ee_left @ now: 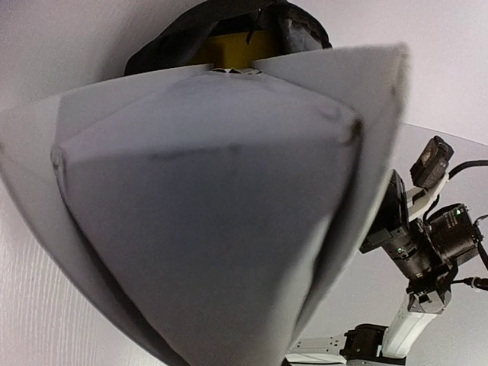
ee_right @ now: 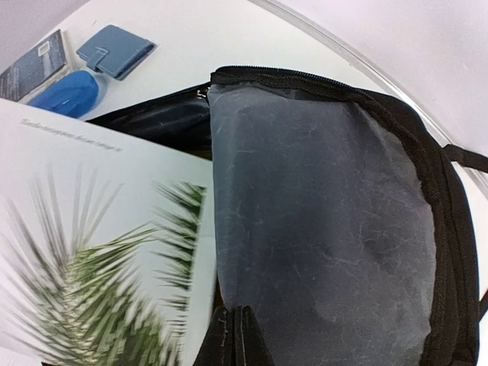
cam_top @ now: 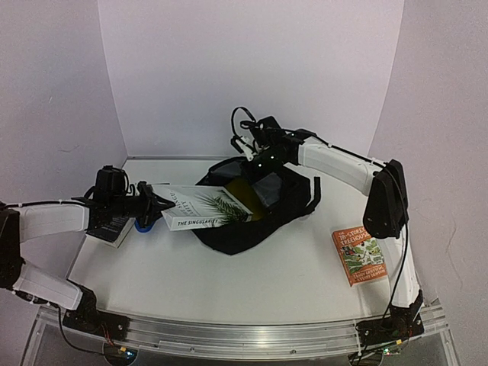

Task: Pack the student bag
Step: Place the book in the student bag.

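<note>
Bench [cam_top: 259,286]: white, enclosed by pale walls [cam_top: 252,69].
Left gripper [cam_top: 158,206]: clamped on white book [cam_top: 204,207].
Right gripper [ee_right: 234,324]: pinched shut on student bag [cam_top: 248,235] rim.
Orange book [cam_top: 360,255]: laid flat, right side.

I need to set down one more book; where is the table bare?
Bare table runs between the student bag and the near rail, also between bag and orange book. Crowded at left: left gripper, white book, blue items.
</note>
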Controlling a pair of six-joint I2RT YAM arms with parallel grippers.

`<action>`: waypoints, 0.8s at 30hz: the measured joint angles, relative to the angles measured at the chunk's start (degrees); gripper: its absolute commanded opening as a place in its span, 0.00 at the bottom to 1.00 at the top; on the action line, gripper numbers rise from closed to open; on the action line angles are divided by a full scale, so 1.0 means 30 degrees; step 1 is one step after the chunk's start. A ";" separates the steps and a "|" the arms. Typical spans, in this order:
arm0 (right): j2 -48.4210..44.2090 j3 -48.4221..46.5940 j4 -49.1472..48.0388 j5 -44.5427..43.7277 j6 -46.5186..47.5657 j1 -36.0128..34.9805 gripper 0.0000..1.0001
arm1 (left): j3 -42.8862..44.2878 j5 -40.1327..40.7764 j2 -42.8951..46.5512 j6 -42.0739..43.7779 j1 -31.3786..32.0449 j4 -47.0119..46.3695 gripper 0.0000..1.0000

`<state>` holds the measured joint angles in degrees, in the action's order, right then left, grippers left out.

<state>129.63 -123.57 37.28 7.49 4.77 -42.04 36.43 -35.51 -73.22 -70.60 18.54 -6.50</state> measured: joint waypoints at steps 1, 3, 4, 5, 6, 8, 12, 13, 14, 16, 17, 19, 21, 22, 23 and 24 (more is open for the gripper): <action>-0.0003 0.0000 0.0012 0.0159 -0.0108 -0.0006 0.00 | 0.0046 0.0043 -0.0322 -0.0002 0.0016 -0.0374 0.00; -0.0003 0.0000 0.0048 0.0440 -0.0329 -0.0016 0.00 | 0.0175 0.0325 -0.0866 -0.0016 0.0033 -0.1070 0.00; -0.0003 0.0000 0.0045 0.0566 -0.0454 -0.0016 0.00 | 0.0274 0.0544 -0.1107 -0.0035 0.0048 -0.1377 0.00; -0.0003 0.0000 0.0029 0.0715 -0.0585 -0.0016 0.00 | 0.0407 0.0706 -0.1413 -0.0071 0.0076 -0.1728 0.00; -0.0003 0.0000 0.0022 0.0879 -0.0698 -0.0016 0.00 | 0.0613 0.0808 -0.1890 -0.0133 0.0123 -0.2239 0.00; -0.0003 -0.0007 0.0036 0.1177 -0.0901 -0.0030 0.00 | 0.1242 0.0944 -0.3260 -0.0259 0.0260 -0.3335 0.00; -0.0003 -0.0591 0.0232 0.1513 -0.1103 -0.0042 0.00 | 0.3028 0.0902 -0.6494 -0.0561 0.0952 -0.5190 0.00; -0.0001 -0.0835 0.0242 0.1543 -0.1125 -0.0036 0.00 | 0.3522 0.0902 -0.7212 -0.0642 0.1204 -0.5606 0.00; 0.0004 -0.1055 0.0249 0.1561 -0.1144 -0.0031 0.00 | 0.4036 0.0915 -0.7858 -0.0725 0.1472 -0.5955 0.00; 0.0004 -0.1494 0.0276 0.1623 -0.1184 -0.0031 0.00 | 0.5087 0.1061 -0.9005 -0.0952 0.2098 -0.6512 0.00; 0.0004 -0.1673 0.0269 0.1693 -0.1284 -0.0031 0.00 | 0.5623 0.1167 -0.9575 -0.1011 0.2449 -0.6775 0.02; 0.0004 -0.1873 0.0246 0.1884 -0.1524 -0.0038 0.00 | 0.6302 0.1524 -1.0549 -0.1277 0.3060 -0.7418 0.14; 0.0008 -0.1923 0.0211 0.2027 -0.1730 -0.0053 0.00 | 0.6620 0.1812 -1.1203 -0.1515 0.3518 -0.7934 0.34; 0.0024 -0.1927 0.0194 0.2053 -0.1792 -0.0053 0.00 | 0.6741 0.1877 -1.1449 -0.1633 0.3691 -0.8013 0.42; 0.0042 -0.1931 0.0179 0.2071 -0.1846 -0.0053 0.00 | 0.6847 0.1920 -1.1654 -0.1747 0.3836 -0.8029 0.48; 0.0061 -0.1931 0.0147 0.2089 -0.1888 -0.0053 0.00 | 0.6853 0.1963 -1.1715 -0.1681 0.3903 -0.7886 0.55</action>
<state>129.81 -129.36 37.72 13.75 -0.90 -42.19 56.99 -29.62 -108.37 -75.65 30.25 -30.16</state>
